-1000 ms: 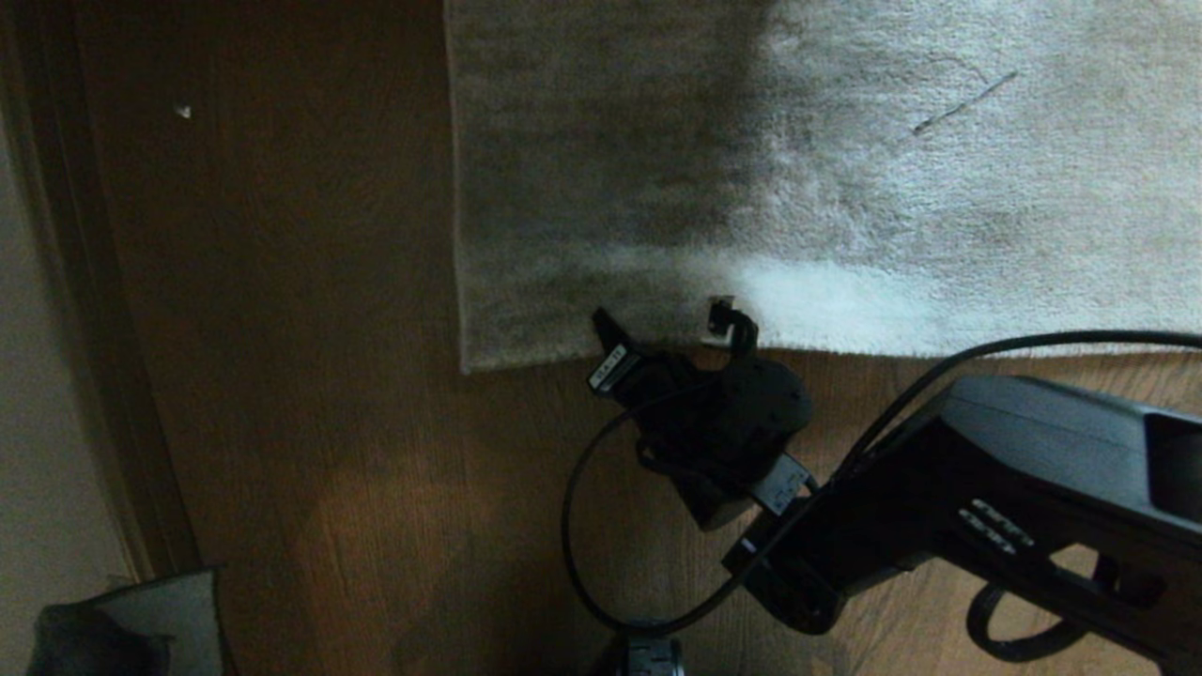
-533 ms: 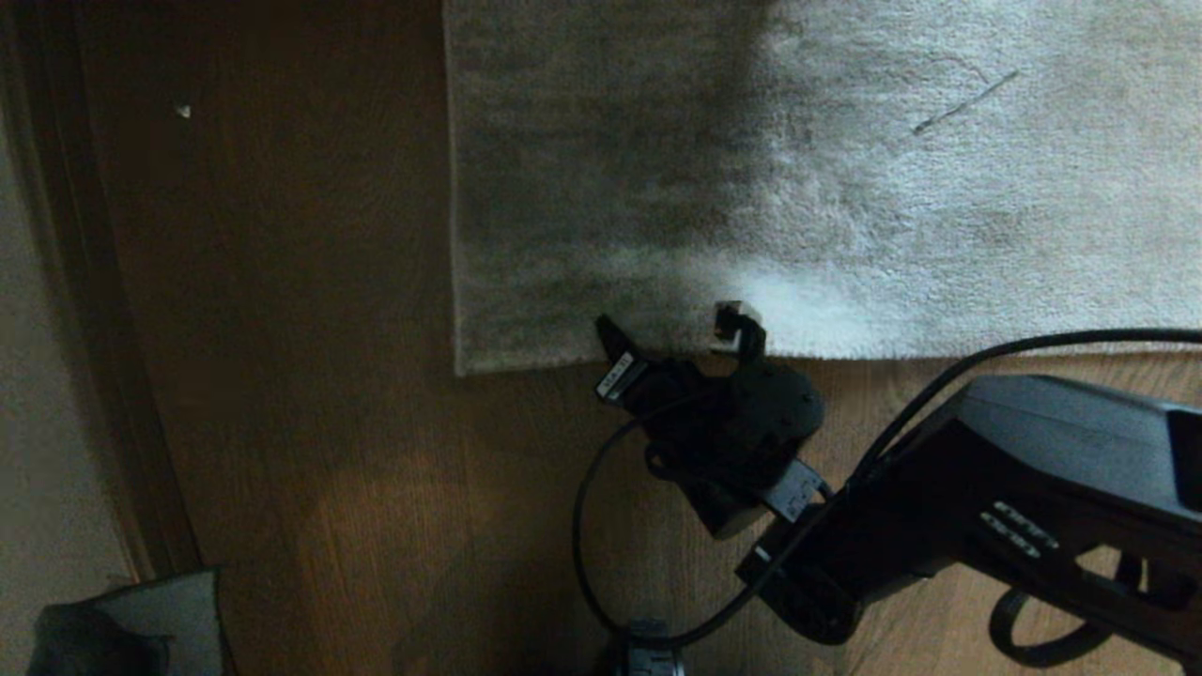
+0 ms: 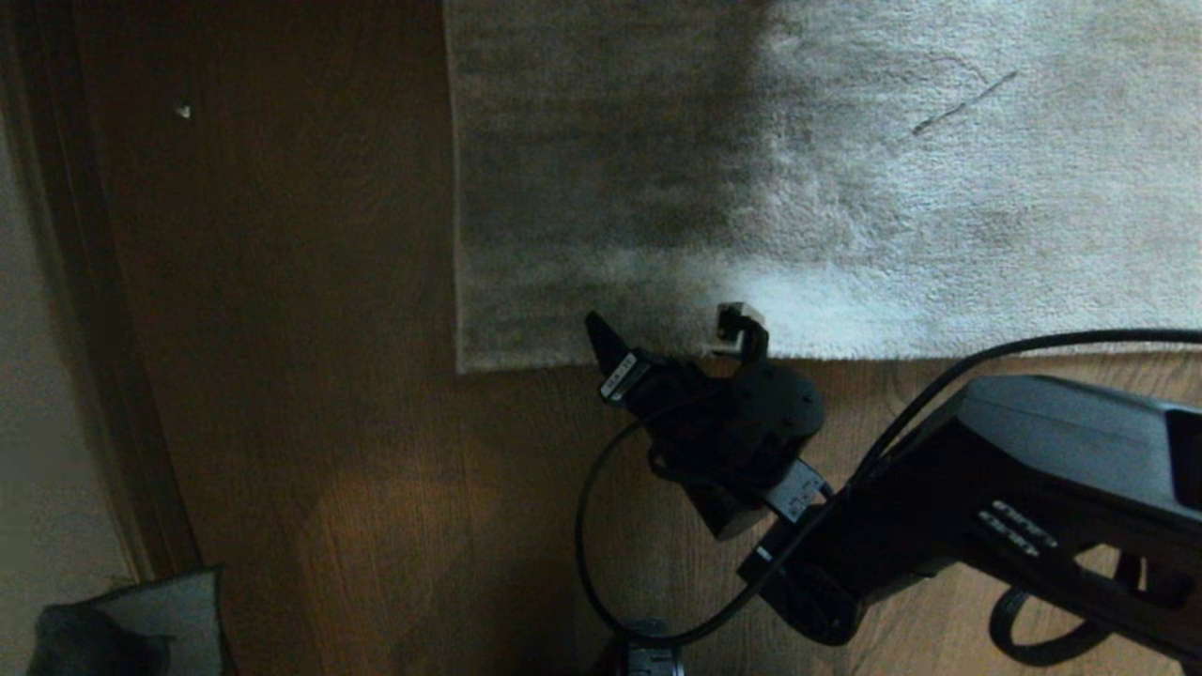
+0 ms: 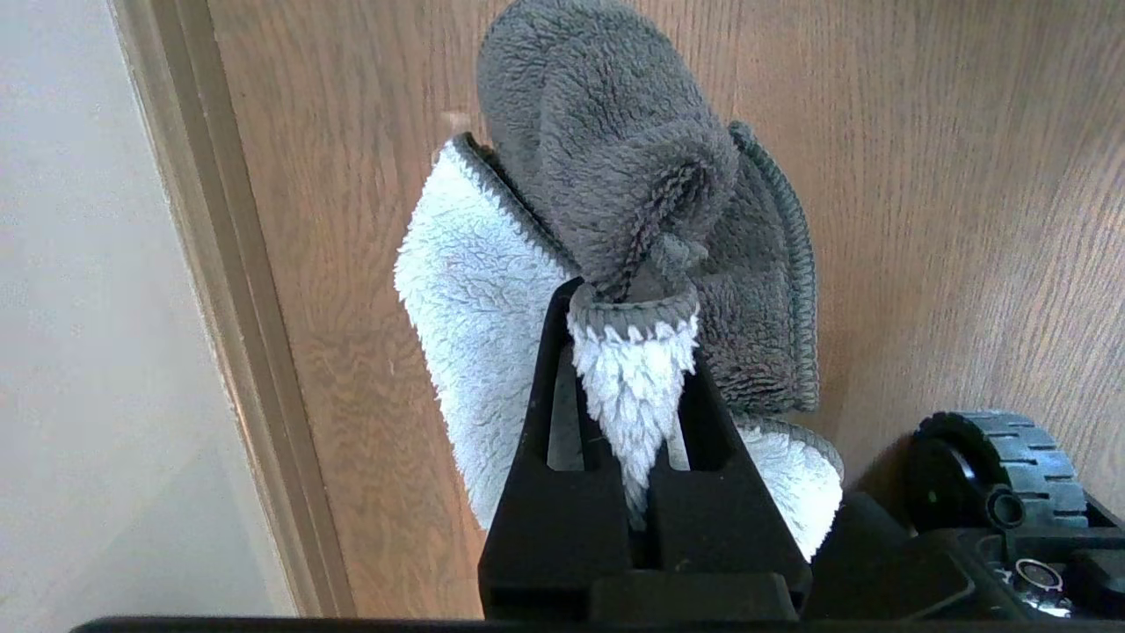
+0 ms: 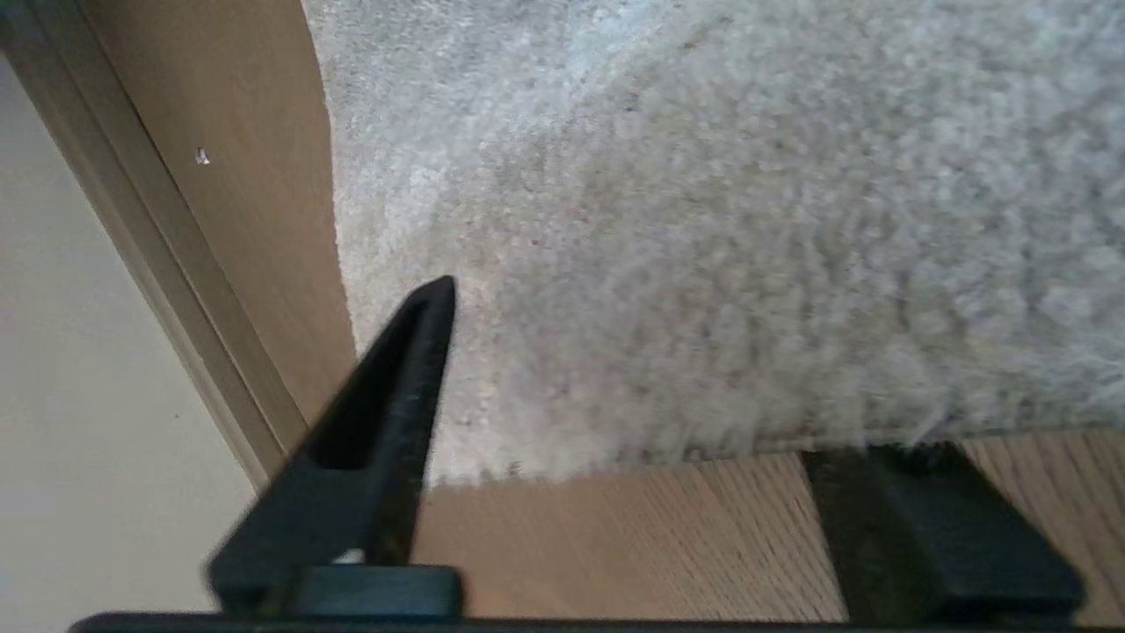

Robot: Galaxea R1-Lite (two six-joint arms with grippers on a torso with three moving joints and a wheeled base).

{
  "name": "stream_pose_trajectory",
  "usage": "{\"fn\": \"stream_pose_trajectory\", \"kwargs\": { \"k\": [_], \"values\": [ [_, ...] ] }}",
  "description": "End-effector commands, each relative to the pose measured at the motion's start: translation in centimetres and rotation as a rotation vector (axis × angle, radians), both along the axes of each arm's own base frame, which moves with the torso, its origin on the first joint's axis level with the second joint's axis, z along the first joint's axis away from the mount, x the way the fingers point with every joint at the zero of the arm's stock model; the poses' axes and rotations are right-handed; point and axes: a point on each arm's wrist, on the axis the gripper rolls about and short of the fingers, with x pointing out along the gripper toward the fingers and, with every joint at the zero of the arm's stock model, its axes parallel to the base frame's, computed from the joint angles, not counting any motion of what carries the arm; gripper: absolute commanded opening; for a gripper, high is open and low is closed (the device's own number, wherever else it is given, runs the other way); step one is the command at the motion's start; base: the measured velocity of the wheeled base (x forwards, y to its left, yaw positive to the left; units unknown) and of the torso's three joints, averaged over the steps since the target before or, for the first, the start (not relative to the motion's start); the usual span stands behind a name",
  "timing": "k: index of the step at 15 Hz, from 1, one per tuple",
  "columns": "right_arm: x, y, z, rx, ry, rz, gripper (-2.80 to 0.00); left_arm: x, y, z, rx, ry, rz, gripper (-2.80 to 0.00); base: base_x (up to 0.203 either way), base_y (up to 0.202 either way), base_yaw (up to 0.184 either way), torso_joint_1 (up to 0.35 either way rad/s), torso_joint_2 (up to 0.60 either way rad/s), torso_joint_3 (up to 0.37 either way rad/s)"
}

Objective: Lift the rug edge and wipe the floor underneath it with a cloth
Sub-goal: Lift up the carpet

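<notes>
My right pincer (image 3: 671, 343) sits low in the centre of the head view, prongs spread apart across the rug edge (image 3: 845, 355), which lies flat on the floor (image 3: 329, 451). In the right wrist view one prong rides on top of the pile and the other appears tucked under the hem. I'd judge the trick is to bite deep enough to catch the backing, then lift slowly. My left pincer (image 4: 633, 352), off at the lower left, is clamped on the cloth (image 4: 615, 176), ready to wipe
</notes>
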Motion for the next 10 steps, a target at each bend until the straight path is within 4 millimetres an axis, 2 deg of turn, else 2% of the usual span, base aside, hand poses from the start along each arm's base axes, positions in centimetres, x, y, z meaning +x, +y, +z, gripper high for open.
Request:
{"fn": "stream_pose_trajectory", "kwargs": {
  "k": [1, 10],
  "values": [
    [-0.12, -0.08, 0.42, 0.038, -0.031, 0.001, 0.00, 0.00, 0.00, 0.00, -0.001, -0.001, 0.000, -2.80, 0.000, 0.000, 0.000, 0.000, 0.00, 0.000],
    [0.00, 0.06, -0.18, 0.031, -0.019, 0.004, 0.00, 0.00, 0.00, 0.00, -0.001, -0.001, 0.000, -2.80, 0.000, 0.000, 0.000, 0.000, 0.00, 0.000]
  ]
}}
